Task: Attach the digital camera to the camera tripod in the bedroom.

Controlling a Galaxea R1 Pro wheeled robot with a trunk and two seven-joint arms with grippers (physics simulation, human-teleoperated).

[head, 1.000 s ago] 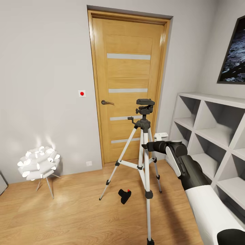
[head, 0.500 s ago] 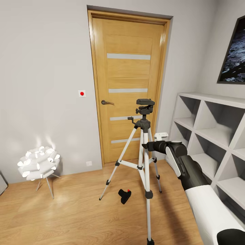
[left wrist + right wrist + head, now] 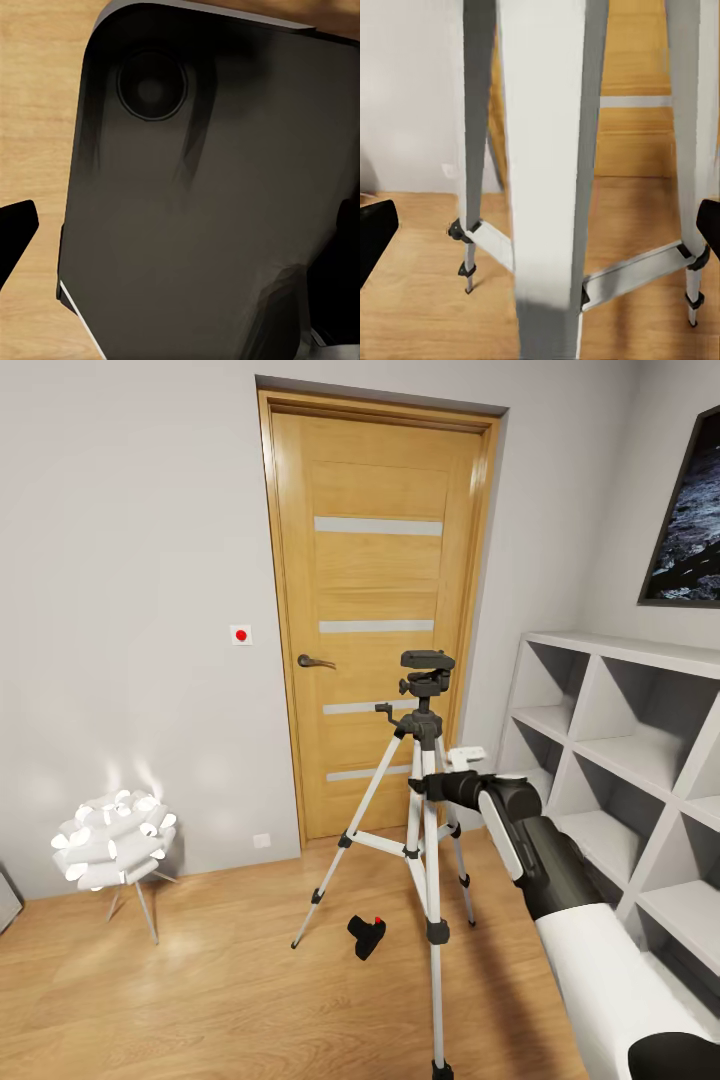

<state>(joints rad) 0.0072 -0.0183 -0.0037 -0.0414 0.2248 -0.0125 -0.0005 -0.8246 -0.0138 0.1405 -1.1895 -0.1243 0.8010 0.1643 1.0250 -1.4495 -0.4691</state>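
Right end effector (image 3: 418, 788) edged leftward, now against tripod (image 3: 424, 800) near leg, fingers spread, empty. Camera (image 3: 366, 936) on floor between legs, untouched. Left end effector state: cannot tell.

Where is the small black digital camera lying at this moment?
In the head view, the small black digital camera lies on the wood floor between the silver-legged camera tripod's front and left legs, right of the white flower-shaped lamp.
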